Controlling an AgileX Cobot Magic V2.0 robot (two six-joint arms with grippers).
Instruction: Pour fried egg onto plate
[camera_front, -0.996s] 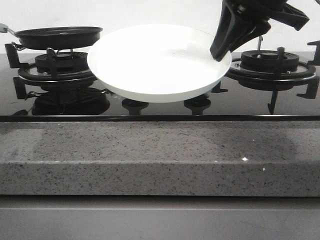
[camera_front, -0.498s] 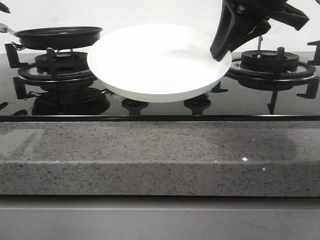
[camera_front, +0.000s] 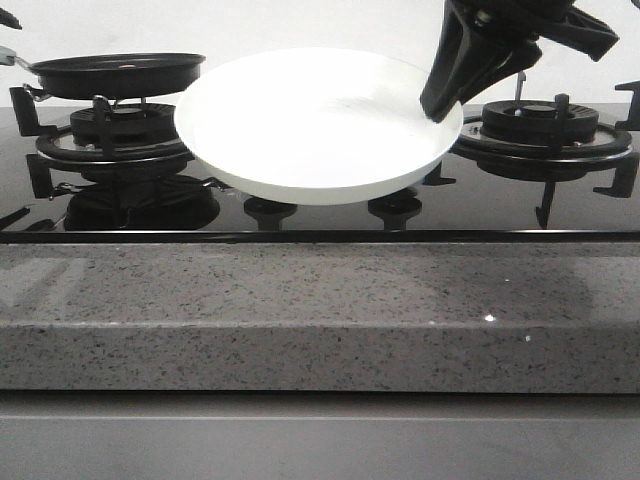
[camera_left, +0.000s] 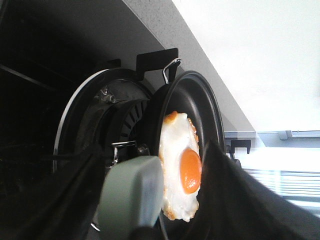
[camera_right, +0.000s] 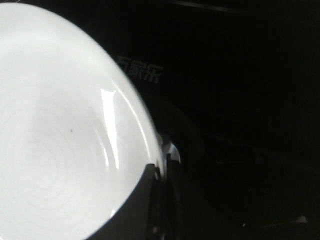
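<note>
1. While the fried egg (camera_left: 181, 167) lay flat in the black frying pan (camera_front: 118, 74), nothing about it had shifted over the last second: pan and egg sat on the burner (camera_front: 112, 140) exactly as before, seen from the front.
2. Just ahead of the left claw (camera_left: 150, 200), in its wrist view, the pan's grey-green handle (camera_left: 131, 195) sat between the two dark fingers (camera_left: 75, 200); the jaws stood apart either side of it, and whether they touched it could not be told.
3. What had changed was small: at the far edge of the front view a dark tip of the left arm had crept into sight beside the handle, where in the first front picture there was none. That suggested the left claw was closing in on the handle, so the grasp looked about to begin, not yet made.
4. Clamped in the right claw (camera_front: 440, 105) by its rim, the plate (camera_front: 310, 120) hung tilted above the dark glass surface (camera_front: 320, 215), between the two burners. It had not moved across the three front pictures, and its bowl was bare.
5. By my reading, the plate was waiting as the receiver and the pour had not started; the next need was a firm hold on the handle.
</note>
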